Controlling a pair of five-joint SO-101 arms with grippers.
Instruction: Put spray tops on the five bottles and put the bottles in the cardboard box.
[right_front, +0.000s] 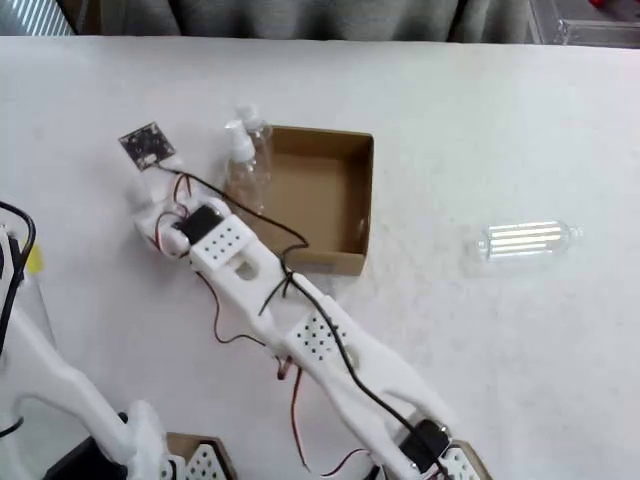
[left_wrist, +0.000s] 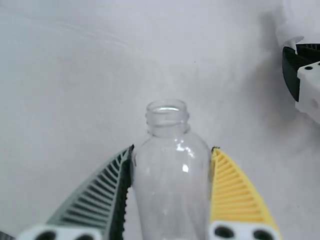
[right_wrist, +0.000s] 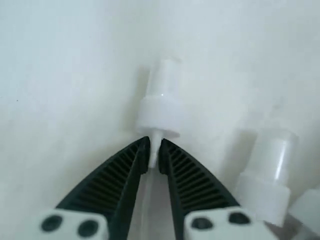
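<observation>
1. Plainly, the left jaws are clenched around a clear bottle (left_wrist: 172, 195). One grey-green finger (left_wrist: 100, 200) and one yellow finger (left_wrist: 235, 195) press its sides at the bottom centre of the left wrist view.
2. That bottle's neck is open, with no spray top on it, and the white surface (right_front: 480, 120) lies beyond it.
3. The right arm (right_front: 320, 340) stretches from the lower right of the high view up toward the upper left. It ends just left of the cardboard box (right_front: 320, 190).
4. The right jaws are pinched shut on the thin stem under a white spray top (right_wrist: 160, 112), at the centre of the right wrist view.
5. A second spray top (right_wrist: 267, 175) sits at the lower right of that view.
6. Capped bottles (right_front: 245, 165) stand upright at the box's left wall, and I cannot tell whether they are inside or just outside it.
7. One more clear bottle (right_front: 528, 240) lies on its side at the right of the high view, well apart from the box.
</observation>
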